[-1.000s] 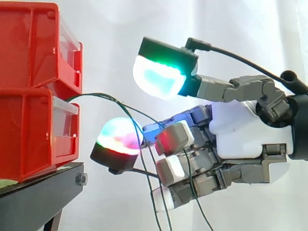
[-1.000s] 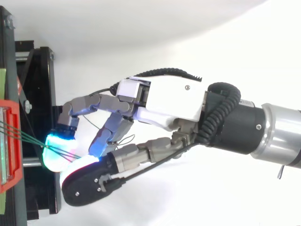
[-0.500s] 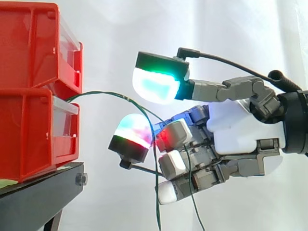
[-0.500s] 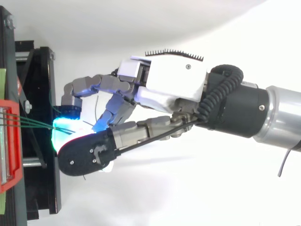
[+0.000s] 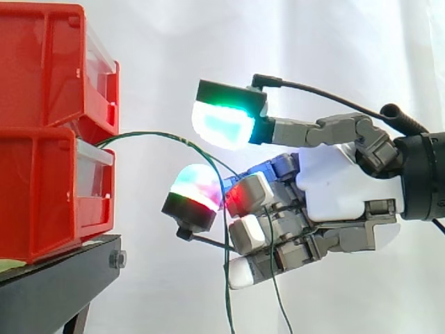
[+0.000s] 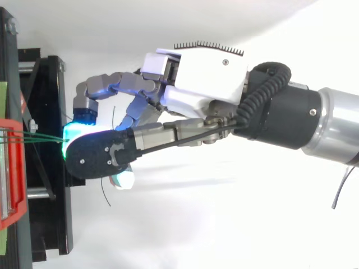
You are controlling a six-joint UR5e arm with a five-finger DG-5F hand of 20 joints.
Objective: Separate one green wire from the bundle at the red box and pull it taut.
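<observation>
Where the two stacked red bins [image 5: 42, 139] meet at the left of the side view, green wires [image 5: 160, 133] come out of the seam, rise a little and bow rightward in a loose curve toward the hand [image 5: 341, 188]. Both bins sit on a black stand [image 5: 55, 278], with a white curtain [image 5: 313, 42] behind everything. Past the top of the curve the wires part. A first strand [image 5: 224, 278] bends down at the near end of the hand and hangs straight to the bottom edge. A fainter second strand [image 5: 276, 292] slants into the hand, shows again across its front and trails off downward, a little to the right of the first. Neither is drawn tight, since the stretch between bins and hand is curved rather than straight. The hand hangs in the air about level with the seam and apart from the bins, its white palm shell turned to the camera, and the arm [image 5: 424, 181] enters from the right. From above, the hand [image 6: 196, 78] reaches left over the stand's edge and ends near the bin's red rim without touching it. There the wires run as close-set lines from the rim to the end of the hand, drawing together as they arrive. A thin wire tail [image 6: 104, 193] curls out from beneath the hand. Whether the fingers actually grip either strand cannot be told from these views.
</observation>
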